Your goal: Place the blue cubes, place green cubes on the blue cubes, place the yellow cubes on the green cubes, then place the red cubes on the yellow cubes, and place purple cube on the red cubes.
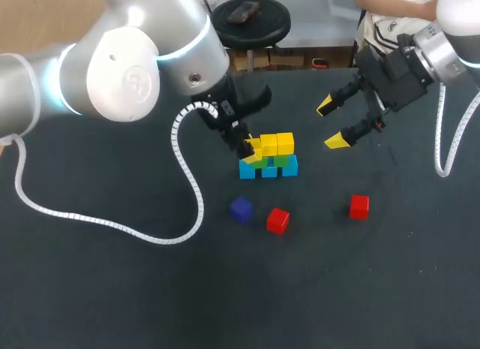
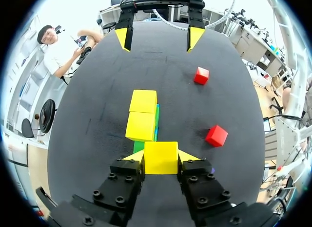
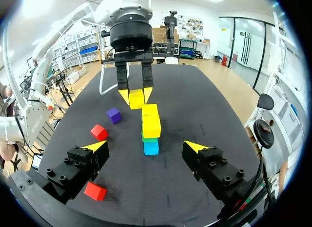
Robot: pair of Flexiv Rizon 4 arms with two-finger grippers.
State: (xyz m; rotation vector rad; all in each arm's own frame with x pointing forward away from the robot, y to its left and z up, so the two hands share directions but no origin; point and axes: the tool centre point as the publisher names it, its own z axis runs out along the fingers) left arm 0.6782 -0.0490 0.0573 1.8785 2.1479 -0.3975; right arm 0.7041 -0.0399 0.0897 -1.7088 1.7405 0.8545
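Yellow came to three: one yellow cube (image 2: 160, 157) and two more yellow cubes (image 2: 141, 125). Red cubes (image 1: 277, 220) numbered two, purple cube (image 1: 241, 209) just one. Blue cubes (image 1: 290, 167) made three — green cubes (image 1: 281, 160), partly hidden, showed at least two.

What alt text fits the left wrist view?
The left gripper is shut on a yellow cube, at the near end of a row of two more yellow cubes stacked on green cubes. Two red cubes lie beside the row; the right gripper hangs open beyond.
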